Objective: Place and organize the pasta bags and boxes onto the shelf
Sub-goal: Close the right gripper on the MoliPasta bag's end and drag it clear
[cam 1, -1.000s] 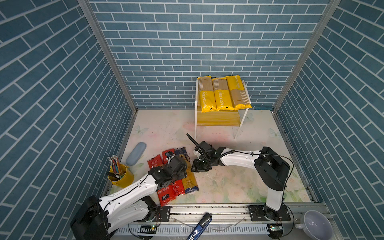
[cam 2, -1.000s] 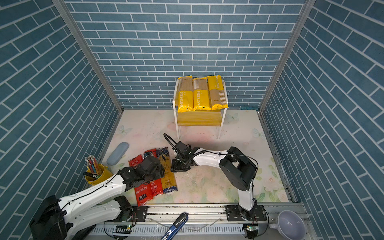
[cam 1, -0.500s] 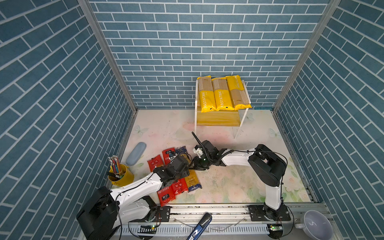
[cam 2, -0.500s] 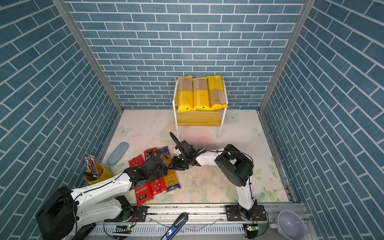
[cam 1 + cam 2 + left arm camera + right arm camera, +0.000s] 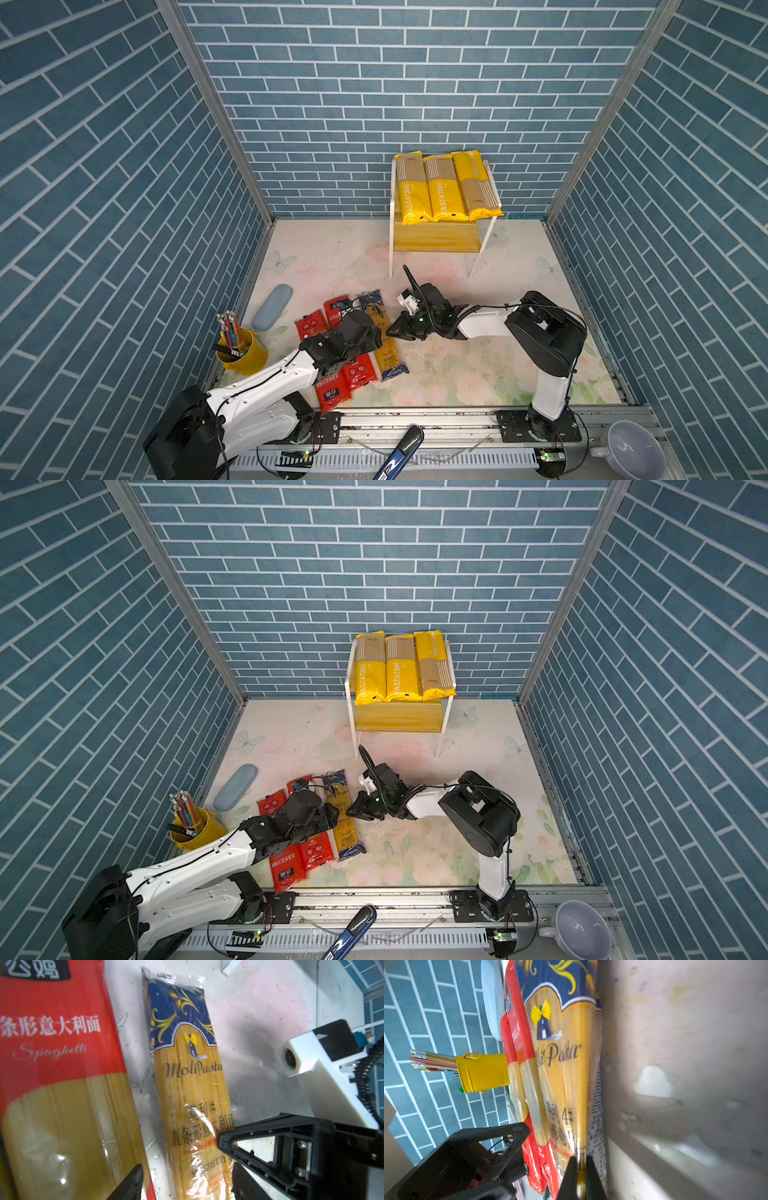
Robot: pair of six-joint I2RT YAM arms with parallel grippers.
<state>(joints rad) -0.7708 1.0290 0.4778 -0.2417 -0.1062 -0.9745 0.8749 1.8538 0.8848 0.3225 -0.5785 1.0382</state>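
We note the right gripper pinched tight on one long edge of the dark-blue-ended clear plastic spaghetti pack, about mid-length. In both top views this pack lies on the pale floral tabletop, well short of the shelf.

The left gripper stands open, a finger on either side of the same pack. We cannot tell whether they touch it.

Two red-ended spaghetti packs lie side by side just beside it, partly under the left arm.

Three yellow flat pasta packs sit in a row on the top tier of the small white-framed wooden shelf.

A grey-blue oblong case and a yellow pencil cup stand by the left wall.
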